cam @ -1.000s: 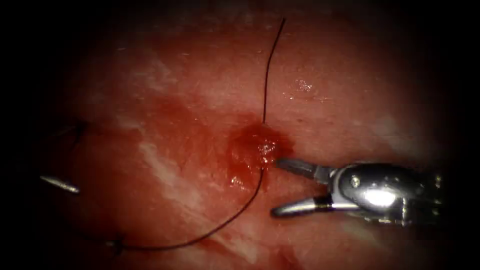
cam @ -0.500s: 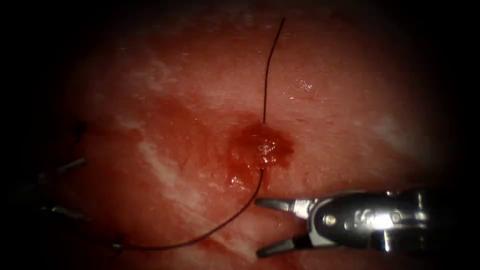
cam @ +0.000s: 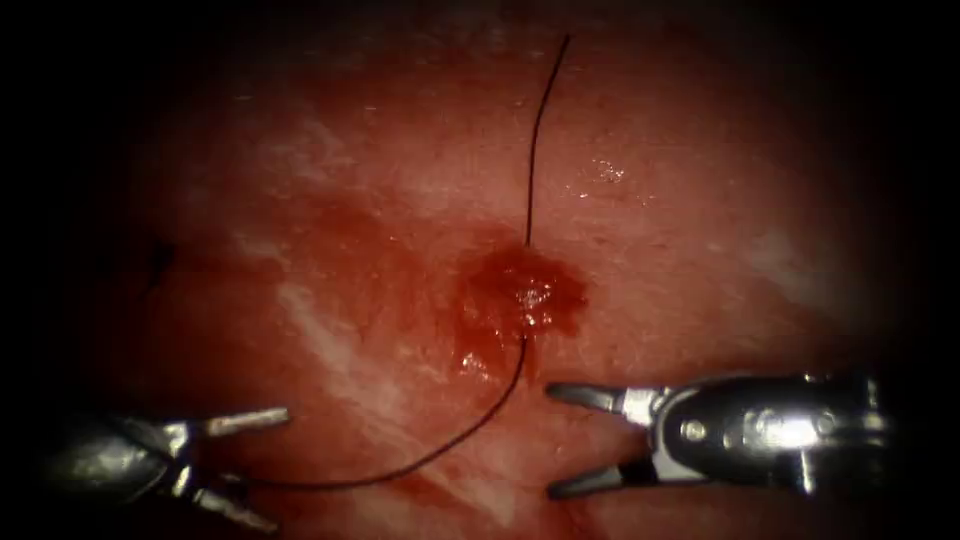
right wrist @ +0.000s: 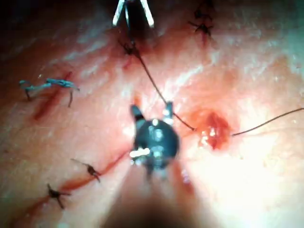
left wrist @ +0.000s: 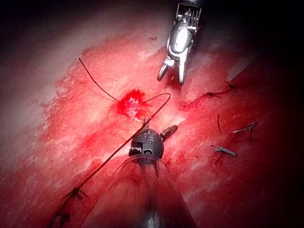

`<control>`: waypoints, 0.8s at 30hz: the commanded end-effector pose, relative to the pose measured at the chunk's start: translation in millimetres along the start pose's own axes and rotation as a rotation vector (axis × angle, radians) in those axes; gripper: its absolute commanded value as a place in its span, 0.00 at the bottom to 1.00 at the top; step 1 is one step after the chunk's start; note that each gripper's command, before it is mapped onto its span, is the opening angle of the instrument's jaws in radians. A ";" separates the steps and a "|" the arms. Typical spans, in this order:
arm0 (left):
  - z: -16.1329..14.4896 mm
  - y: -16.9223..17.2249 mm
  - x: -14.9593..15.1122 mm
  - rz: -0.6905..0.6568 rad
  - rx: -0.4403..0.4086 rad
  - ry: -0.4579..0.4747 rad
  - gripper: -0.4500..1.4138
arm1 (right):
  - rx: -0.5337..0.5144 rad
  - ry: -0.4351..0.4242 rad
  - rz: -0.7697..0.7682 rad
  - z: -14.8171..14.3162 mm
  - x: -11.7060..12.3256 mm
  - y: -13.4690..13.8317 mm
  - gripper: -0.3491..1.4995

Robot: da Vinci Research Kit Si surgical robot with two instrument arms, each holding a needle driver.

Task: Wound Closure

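Observation:
A dark thread [cam: 532,150] comes down the tissue [cam: 380,200], enters a wet red spot [cam: 520,295], leaves below it and curves away to the lower left. That lower-left run ends between the jaws of my left tool [cam: 275,468], which stand wide open and grip nothing. Just right of the thread and below the red spot, my right tool [cam: 552,440] is also open and empty. The left wrist view has the left tool [left wrist: 160,126] beside the thread [left wrist: 118,156] and the right tool [left wrist: 172,79] beyond. My right tool [right wrist: 152,110] sits next to the red spot [right wrist: 211,130].
Several knotted stitches [left wrist: 223,150] with short cut ends lie along red lines beside the working site, also stitches [right wrist: 47,85] in the right wrist view. A knot [left wrist: 76,194] sits on the thread far from the red spot. Red fluid [cam: 470,350] streaks the tissue.
My right tool dropped from beside the red spot to below it, jaws still open. My left tool came in from the lower left and now has its open jaws around the thread.

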 end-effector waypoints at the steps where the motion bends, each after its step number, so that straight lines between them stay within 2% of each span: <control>1: 0.7 0.3 0.1 -0.023 -0.007 0.039 0.34 | -0.001 0.004 0.004 0.2 -0.8 -0.6 0.83; 4: 0.9 0.7 1.9 -0.064 -0.051 0.164 0.32 | -0.007 0.004 0.004 0.1 -0.9 -0.6 0.83; 13: 1.4 0.7 4.3 -0.144 -0.130 0.346 0.25 | -0.011 0.006 0.000 0.4 -1.3 -0.8 0.83; 19: 1.5 -0.7 3.6 -0.164 -0.042 0.329 0.29 | -0.018 0.003 -0.006 1.0 -1.8 -1.4 0.83; 22: 1.3 -1.0 2.3 -0.160 -0.021 0.209 0.28 | -0.018 0.003 -0.006 1.0 -1.8 -1.5 0.83; 24: 0.9 -0.9 2.0 -0.156 -0.020 0.173 0.26 | -0.018 0.003 -0.006 1.0 -1.8 -1.5 0.83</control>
